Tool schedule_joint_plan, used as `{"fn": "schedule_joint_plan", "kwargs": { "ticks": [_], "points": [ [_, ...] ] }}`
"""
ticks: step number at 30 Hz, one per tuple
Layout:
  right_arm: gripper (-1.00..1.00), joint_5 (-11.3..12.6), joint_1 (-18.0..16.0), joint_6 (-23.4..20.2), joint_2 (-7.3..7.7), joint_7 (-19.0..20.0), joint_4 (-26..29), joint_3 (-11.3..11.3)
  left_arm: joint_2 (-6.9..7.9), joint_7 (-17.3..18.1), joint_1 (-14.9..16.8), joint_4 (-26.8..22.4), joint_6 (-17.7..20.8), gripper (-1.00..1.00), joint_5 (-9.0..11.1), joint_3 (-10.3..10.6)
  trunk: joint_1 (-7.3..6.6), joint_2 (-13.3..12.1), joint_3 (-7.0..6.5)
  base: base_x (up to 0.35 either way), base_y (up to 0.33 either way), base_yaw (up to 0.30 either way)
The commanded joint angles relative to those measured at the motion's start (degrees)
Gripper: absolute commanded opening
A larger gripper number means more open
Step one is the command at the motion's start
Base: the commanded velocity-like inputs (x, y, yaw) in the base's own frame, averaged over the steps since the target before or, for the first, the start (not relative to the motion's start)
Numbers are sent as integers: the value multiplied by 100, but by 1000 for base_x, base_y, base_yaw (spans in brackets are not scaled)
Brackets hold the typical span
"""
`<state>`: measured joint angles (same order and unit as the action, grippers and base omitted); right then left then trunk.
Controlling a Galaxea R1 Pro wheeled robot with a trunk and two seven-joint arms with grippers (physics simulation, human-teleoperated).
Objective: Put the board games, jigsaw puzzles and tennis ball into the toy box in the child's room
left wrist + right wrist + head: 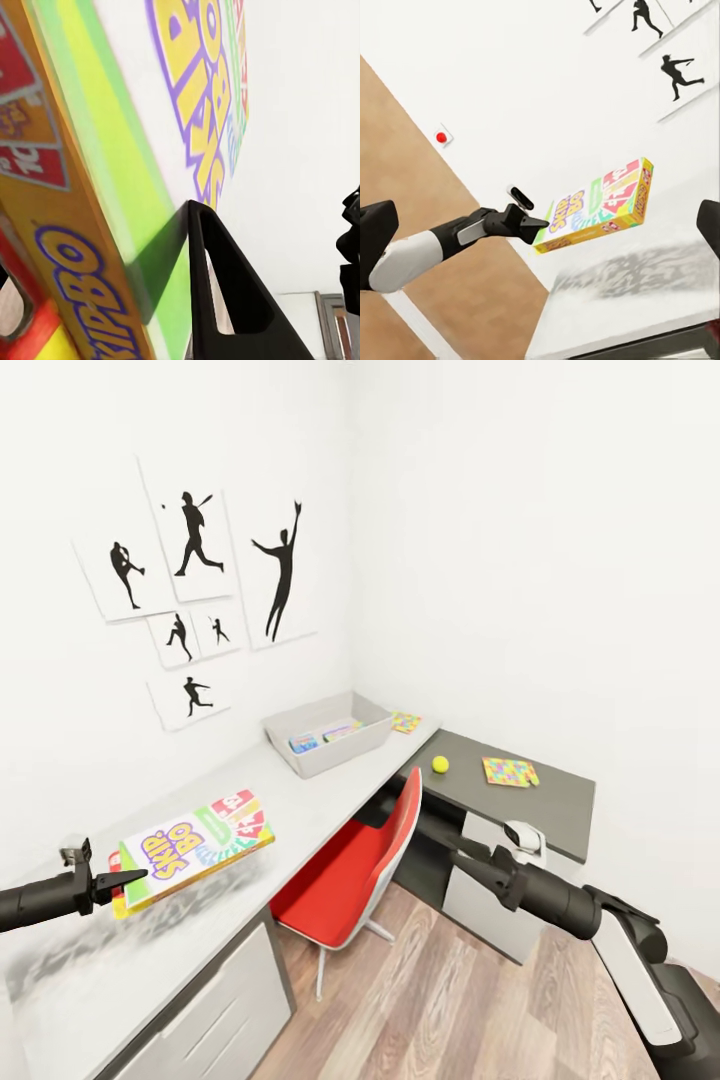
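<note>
Centrally, the table [300, 790] runs from 7 o'clock toward 1 o'clock, joined to its lower dark-grey section. The toy box [328, 733] sits near the corner, printed boxes inside. A red chair [355, 870] stands below it. The left gripper [118, 882], at 8 o'clock, is clamped on a board game [195, 845], held above the tabletop. Two jigsaw puzzles [510, 771] and the tennis ball [440, 764] lie at 3 to 4 o'clock. The right gripper [455, 852] is open.
</note>
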<state>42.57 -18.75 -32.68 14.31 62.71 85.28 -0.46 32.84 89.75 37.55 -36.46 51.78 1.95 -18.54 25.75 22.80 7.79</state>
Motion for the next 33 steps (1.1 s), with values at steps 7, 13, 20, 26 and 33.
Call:
{"fn": "schedule_joint_plan", "kwargs": {
  "ticks": [7, 13, 20, 26, 33],
  "points": [
    [100, -30, -2, 8, 1, 3, -3, 9, 11, 25, -3, -2, 44, -100, -2, -8, 4, 12, -40, 0, 0, -212],
    [100, -285, 128, 108, -3, 4, -3, 7, 47, 25, -10, -19, 43, -100, 1, -16, 4, 12, -84, 0, 0, -211],
    [100, -321, 143, 120, 1, 5, -3, 2, 72, 25, 88, -73, 376, -100, 135, -31, 4, 12, -136, 0, 0, -210],
    [100, -319, 144, 121, 1, 5, -3, 2, 74, 25, 404, -109, 769, -100, 168, -30, 4, 12, -172, 0, 0, -175],
    [100, -311, 152, 117, 1, -3, -1, -71, 66, 25, 593, -115, 822, -100, 179, -38, 4, 12, -177, 0, 0, -24]
  ]
}}
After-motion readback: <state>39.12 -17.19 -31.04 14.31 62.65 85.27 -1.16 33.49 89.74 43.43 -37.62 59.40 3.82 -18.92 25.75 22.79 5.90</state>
